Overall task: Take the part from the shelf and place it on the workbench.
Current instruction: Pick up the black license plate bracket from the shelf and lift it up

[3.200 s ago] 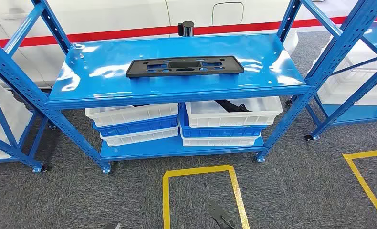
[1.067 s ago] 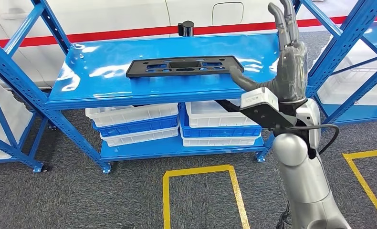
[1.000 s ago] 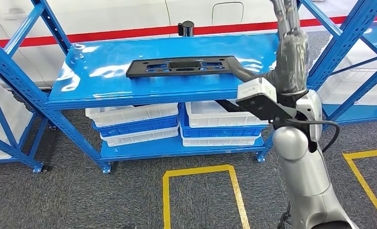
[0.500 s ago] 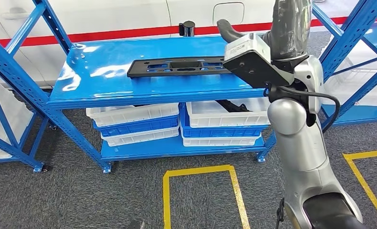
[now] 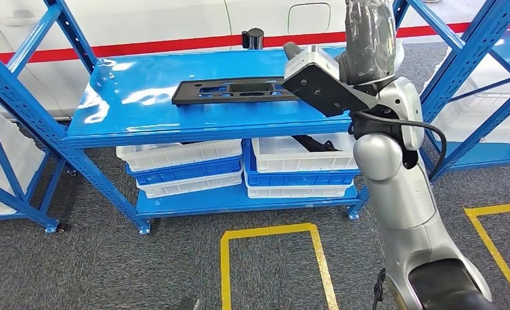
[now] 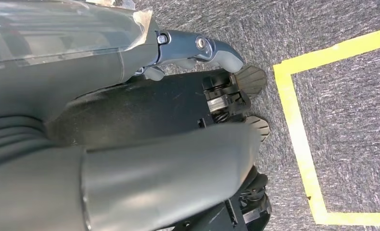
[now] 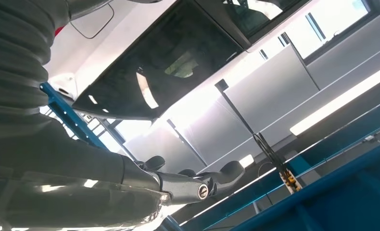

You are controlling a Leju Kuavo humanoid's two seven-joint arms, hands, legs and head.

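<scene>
A long flat black part (image 5: 233,90) with cut-outs lies flat on the top board of the blue shelf (image 5: 142,123). My right hand (image 5: 368,29) is raised above the shelf's right end, higher than the part, with its thumb (image 5: 291,49) over the part's right tip and its fingers cut off by the frame's top edge. In the right wrist view this hand (image 7: 82,159) holds nothing, and its fingers (image 7: 197,180) are seen against the ceiling, below a car window. My left hand (image 6: 58,96) hangs over the grey carpet with fingers (image 6: 207,48) extended and nothing in them.
White and blue bins (image 5: 181,161) are stacked on the lower shelf board. Blue uprights (image 5: 452,64) and a neighbouring rack stand close on the right. A white car with a red stripe (image 5: 175,44) is behind. A black cylinder (image 5: 252,37) stands at the shelf's back edge. Yellow tape (image 5: 272,230) marks the carpet.
My right arm has come up from below and swung up and to the left over the shelf's right end. The black part has not moved.
</scene>
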